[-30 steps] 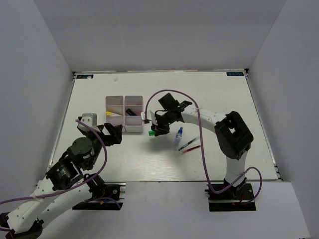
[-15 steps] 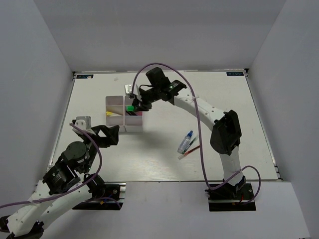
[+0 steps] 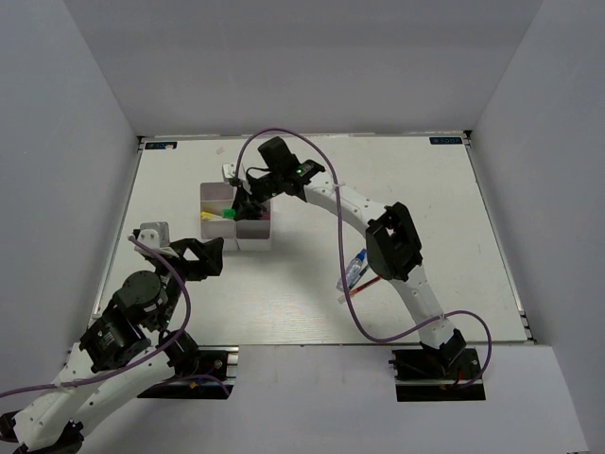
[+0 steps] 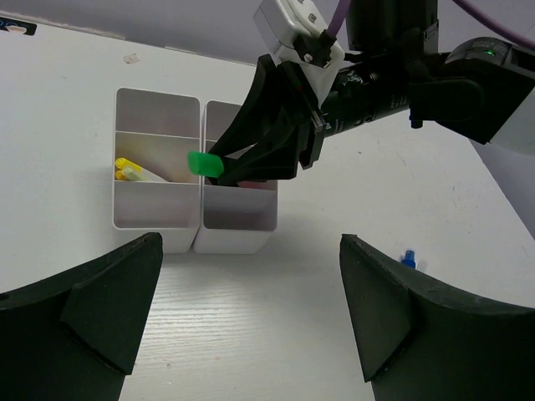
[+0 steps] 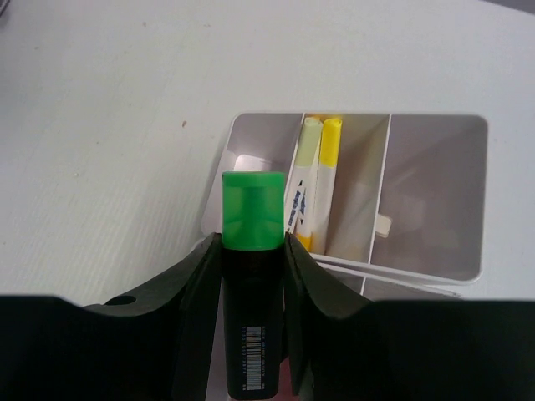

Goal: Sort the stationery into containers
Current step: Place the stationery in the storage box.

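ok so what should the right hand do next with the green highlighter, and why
Probably lower it and let go: the right hand grips the green highlighter over the white tray, not yet down inside a compartment.

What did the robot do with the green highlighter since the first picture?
The right end effector carried the green highlighter from the table beside the tray, away and to the left. It now hangs over the tray, still gripped, not dropped. The blue-capped tube looks nudged slightly nearer. The left end effector stayed open and hardly moved. The yellow pens in the tray stayed put.
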Robot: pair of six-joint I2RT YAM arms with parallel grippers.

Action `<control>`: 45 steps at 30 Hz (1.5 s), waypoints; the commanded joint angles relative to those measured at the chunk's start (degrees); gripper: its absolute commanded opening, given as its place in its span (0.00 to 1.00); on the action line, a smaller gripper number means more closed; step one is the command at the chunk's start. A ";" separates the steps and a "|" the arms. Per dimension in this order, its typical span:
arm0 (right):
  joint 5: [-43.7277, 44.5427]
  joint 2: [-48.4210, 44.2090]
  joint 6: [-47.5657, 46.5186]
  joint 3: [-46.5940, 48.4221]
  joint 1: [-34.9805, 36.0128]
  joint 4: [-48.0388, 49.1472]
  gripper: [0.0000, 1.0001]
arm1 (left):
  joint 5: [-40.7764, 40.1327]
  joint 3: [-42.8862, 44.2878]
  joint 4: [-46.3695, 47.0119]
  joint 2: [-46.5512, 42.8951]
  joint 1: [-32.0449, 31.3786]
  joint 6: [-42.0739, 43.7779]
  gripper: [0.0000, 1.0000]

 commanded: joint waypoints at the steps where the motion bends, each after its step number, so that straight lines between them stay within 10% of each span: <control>1: -4.17 0.01 1.76 2.16 -0.38 5.48 0.00 | -0.76 -0.41 0.37 0.17 0.31 0.57 0.96; 17: -6.81 1.69 -0.26 -0.38 -3.19 8.21 0.10 | -0.76 -0.41 0.37 0.17 0.31 0.57 0.96; 33: -8.13 0.29 -2.02 -2.23 -3.71 6.63 0.56 | 0.55 -0.41 0.99 0.70 0.31 0.57 0.96; 45: -3.23 -16.11 3.48 -10.47 -6.43 2.83 0.46 | 15.57 -0.94 11.17 8.50 0.31 6.19 0.84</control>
